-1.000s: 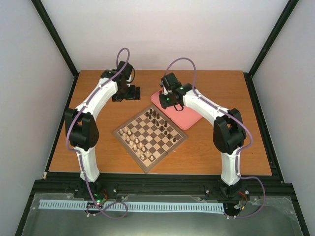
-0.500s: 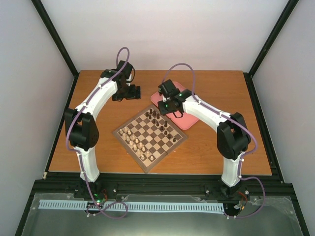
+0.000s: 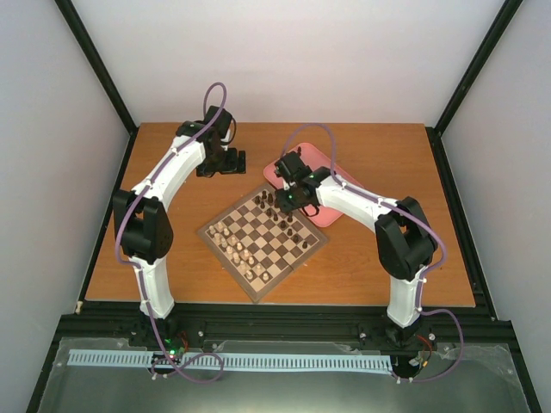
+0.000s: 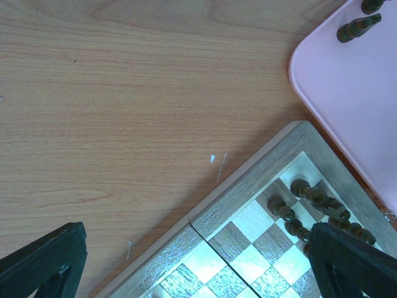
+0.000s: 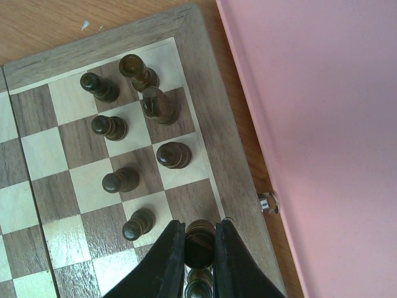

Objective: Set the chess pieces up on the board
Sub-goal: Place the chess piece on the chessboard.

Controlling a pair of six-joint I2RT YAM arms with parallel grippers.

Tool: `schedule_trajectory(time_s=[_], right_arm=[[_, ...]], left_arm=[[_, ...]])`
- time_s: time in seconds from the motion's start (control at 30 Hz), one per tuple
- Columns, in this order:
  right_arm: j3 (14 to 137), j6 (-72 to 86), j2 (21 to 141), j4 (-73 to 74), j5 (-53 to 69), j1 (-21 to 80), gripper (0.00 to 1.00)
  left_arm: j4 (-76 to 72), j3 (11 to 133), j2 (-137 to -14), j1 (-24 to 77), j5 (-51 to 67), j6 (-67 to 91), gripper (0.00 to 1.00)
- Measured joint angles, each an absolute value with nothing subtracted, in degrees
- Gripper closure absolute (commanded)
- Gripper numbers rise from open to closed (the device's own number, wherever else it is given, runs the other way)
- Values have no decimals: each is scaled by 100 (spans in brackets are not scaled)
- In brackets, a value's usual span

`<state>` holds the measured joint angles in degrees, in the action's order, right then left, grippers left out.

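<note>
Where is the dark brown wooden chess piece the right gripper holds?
Right wrist view, bottom centre: the dark piece sits pinched in the right gripper over the checkered wooden board's edge row nearest the pink tray.

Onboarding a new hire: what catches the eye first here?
The right gripper, shut on a dark chess piece, hangs over the board's edge row beside the pink tray. Other dark pieces stand in two rows there; pale ones line the opposite side. The left gripper hovers open off the board's far corner.
</note>
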<state>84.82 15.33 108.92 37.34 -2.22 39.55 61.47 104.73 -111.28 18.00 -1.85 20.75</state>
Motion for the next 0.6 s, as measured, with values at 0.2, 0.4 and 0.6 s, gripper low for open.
schedule_trajectory(time_s=[0.2, 0.4, 0.6], right_arm=[[8407, 1439, 10899, 3527, -209, 3955, 97], [8370, 1378, 10934, 3269, -237, 3955, 97], [8263, 1330, 11034, 3111, -259, 3957, 96]], left_arm=[[6145, 10473, -11128, 1800, -193, 2075, 0], [6145, 10473, -11128, 1800, -211, 2075, 0], [6143, 10471, -11128, 1800, -209, 2073, 0]])
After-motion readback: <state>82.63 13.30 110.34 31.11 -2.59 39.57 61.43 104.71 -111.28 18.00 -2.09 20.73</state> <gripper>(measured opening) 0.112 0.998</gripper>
